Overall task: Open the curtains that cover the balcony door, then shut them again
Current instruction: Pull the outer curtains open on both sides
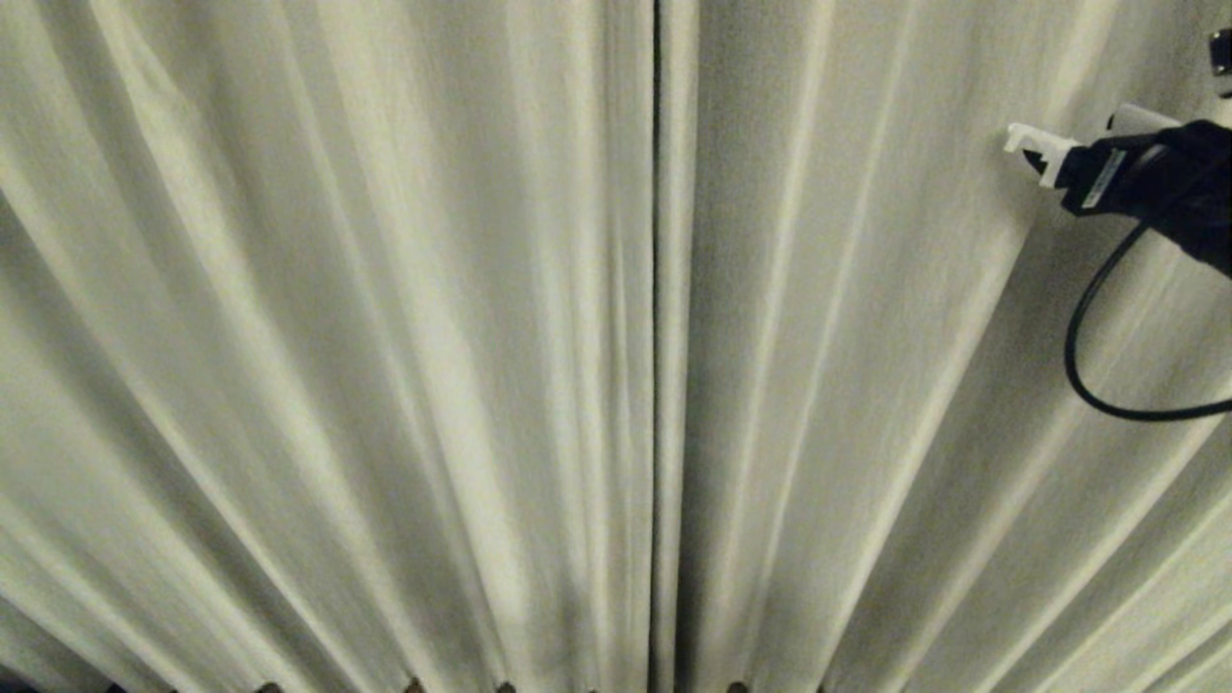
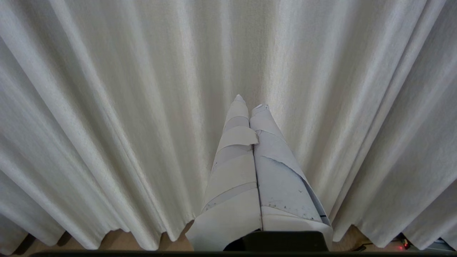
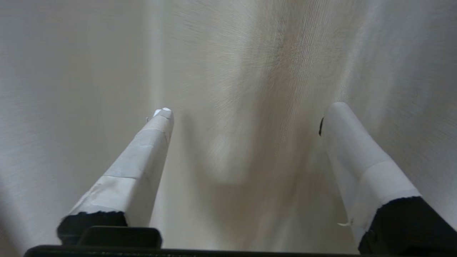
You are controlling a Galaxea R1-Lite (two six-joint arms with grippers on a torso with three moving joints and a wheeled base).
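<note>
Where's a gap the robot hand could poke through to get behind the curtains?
Only one: the thin dark slit where the two curtains meet in the middle. Everywhere else pleated cloth hangs closed. The right gripper, open, is far to the right of that slit, at the right panel's folds.

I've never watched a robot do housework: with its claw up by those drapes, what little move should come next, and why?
Probably ease the right gripper forward into the right curtain panel and pinch a fold. Its fingers stand wide apart just short of the cloth, holding nothing, and the curtains hang closed, meeting at a thin dark seam. The left gripper is shut and low.
</note>
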